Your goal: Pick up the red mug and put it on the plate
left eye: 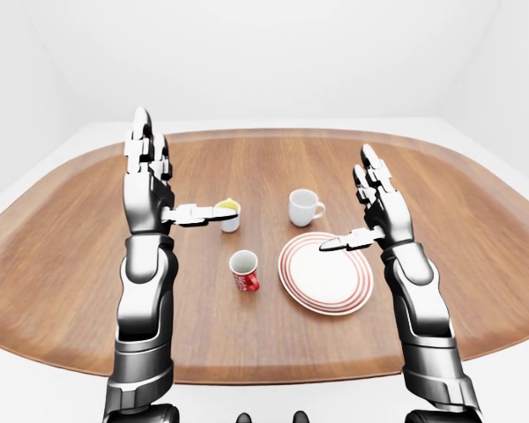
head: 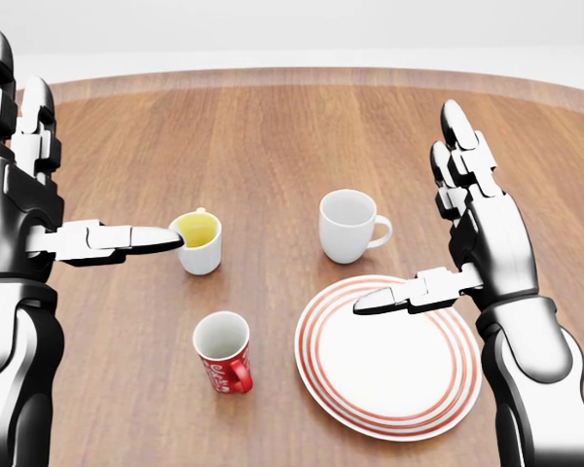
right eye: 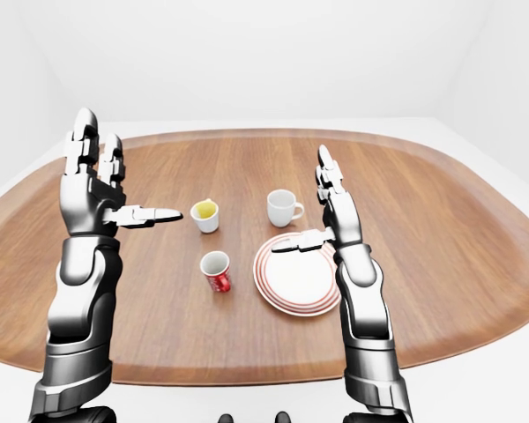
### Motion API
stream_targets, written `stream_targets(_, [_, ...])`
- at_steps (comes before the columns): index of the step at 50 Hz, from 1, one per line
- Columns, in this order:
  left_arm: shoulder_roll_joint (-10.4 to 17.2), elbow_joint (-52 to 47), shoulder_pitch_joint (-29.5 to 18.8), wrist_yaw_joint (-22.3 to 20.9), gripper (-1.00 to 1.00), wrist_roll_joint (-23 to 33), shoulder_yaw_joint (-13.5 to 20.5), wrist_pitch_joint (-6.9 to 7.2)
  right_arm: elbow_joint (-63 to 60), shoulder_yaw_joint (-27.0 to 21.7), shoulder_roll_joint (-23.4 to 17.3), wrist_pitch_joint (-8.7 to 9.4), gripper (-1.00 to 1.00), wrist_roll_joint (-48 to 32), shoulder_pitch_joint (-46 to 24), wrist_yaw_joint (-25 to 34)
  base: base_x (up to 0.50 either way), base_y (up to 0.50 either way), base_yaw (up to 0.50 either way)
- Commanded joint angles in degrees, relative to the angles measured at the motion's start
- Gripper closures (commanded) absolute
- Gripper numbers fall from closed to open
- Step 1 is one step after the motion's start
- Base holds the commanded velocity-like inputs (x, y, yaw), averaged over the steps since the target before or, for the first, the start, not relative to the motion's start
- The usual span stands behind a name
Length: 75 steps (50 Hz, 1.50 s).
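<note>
Mug [head: 224, 352]: red with white lettering on its side, white inside. Standing upright on the wooden table, mouth open upward, nothing visible inside. Handle visible, pointing toward me and slightly right. Sits at lower centre-left of the head view, just left of the plate, with a strip of bare wood between them; not touching it.

Plate [head: 387, 344]: round, white, with concentric red rings around its rim. Lies flat on the table at lower centre-right of the head view. Its white centre is bare; nothing rests on it.
</note>
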Motion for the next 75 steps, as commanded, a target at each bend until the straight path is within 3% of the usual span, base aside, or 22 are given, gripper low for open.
stream_targets(1, [-0.13,0.53,0.04,-0.05,-1.0,0.25,-0.21,0.0,-0.55,0.1,0.07,0.0,-1.0,-0.14,0.13,0.29,0.19,0.0,0.0])
stream_targets(56, [0.1,-1.1,0.5,-0.31,-1.0,0.14,0.26,0.0,-0.42,0.77,0.57,0.0,-1.0,-0.97,0.49,0.97,0.17,0.0,0.0])
stream_targets(75, [0.89,-2.96,0.28,-0.13,-1.0,-0.77,1.15,0.0,3.72,6.06,4.49,0.0,-1.0,-5.23,1.33,1.29,0.0,0.0,0.0])
